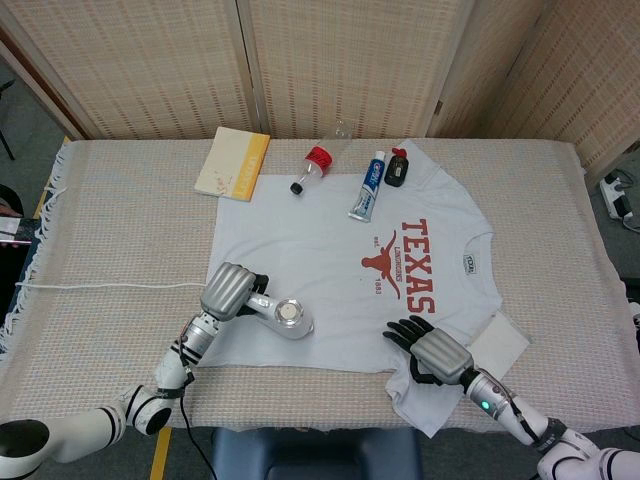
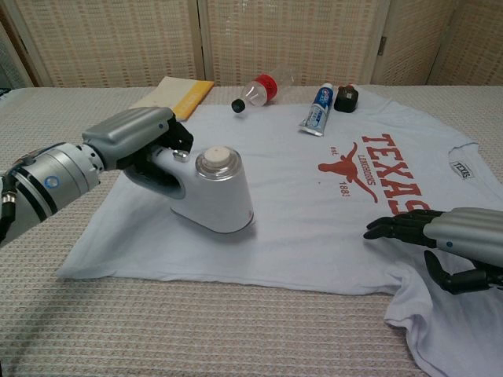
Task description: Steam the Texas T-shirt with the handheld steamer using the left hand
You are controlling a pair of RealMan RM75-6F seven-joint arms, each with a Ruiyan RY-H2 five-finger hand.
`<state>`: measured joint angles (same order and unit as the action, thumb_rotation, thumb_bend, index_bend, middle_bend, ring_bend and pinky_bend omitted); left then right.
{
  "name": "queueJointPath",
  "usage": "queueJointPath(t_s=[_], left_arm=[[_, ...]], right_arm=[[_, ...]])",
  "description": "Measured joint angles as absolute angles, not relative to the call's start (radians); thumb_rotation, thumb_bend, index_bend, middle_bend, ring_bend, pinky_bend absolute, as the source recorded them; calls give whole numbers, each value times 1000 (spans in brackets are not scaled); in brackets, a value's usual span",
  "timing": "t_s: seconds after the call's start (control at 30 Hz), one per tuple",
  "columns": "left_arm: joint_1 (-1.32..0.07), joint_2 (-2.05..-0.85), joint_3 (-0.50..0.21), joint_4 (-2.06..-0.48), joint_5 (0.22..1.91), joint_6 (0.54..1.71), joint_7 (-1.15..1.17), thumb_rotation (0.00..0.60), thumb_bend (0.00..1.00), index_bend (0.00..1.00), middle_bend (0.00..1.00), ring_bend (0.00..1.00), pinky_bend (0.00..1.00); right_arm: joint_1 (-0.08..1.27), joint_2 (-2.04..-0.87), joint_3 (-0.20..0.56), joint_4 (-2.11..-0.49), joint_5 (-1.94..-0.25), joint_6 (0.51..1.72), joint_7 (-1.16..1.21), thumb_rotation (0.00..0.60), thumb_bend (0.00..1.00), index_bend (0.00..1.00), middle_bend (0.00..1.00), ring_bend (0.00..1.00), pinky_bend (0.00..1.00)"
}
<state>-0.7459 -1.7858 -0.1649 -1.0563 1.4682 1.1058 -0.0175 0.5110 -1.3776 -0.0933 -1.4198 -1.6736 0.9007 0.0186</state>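
A white T-shirt [image 1: 330, 270] [image 2: 314, 188] with a red TEXAS longhorn print lies flat on the table. My left hand [image 1: 228, 291] [image 2: 134, 141] grips the handle of the white handheld steamer [image 1: 288, 317] [image 2: 214, 193], whose base is on or just above the shirt's lower left part. My right hand [image 1: 432, 351] [image 2: 444, 239] holds nothing, its dark fingers spread, and sits at the shirt's near edge by the right sleeve.
At the table's far side lie a yellow-edged notebook [image 1: 233, 163], a clear bottle with a red collar [image 1: 314, 165], a toothpaste tube [image 1: 367, 187] and a small dark bottle [image 1: 398, 167]. A white card [image 1: 502, 340] lies right of the shirt. The steamer's cord [image 1: 100, 285] runs left.
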Motion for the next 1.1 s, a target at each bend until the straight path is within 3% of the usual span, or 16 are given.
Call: queueJointPath(t_s=[0.43, 0.83, 1.1], left_arm=[[-748, -1881, -151, -824, 1447, 1088, -34, 600, 373, 908, 1000, 871, 747], [-707, -1888, -153, -536, 1416, 1094, -153, 600, 372, 908, 1000, 870, 747], [-694, -1839, -205, -559, 1383, 1159, -238, 600, 372, 901, 1000, 868, 747]], right_arm=[[510, -1406, -128, -1385, -1680, 924, 44, 208, 961, 0, 10, 0, 0], [513, -1402, -140, -1392, -1670, 933, 44, 216, 961, 0, 10, 0, 0], [512, -1391, -141, -1405, -1662, 945, 40, 229, 961, 0, 10, 0, 0]])
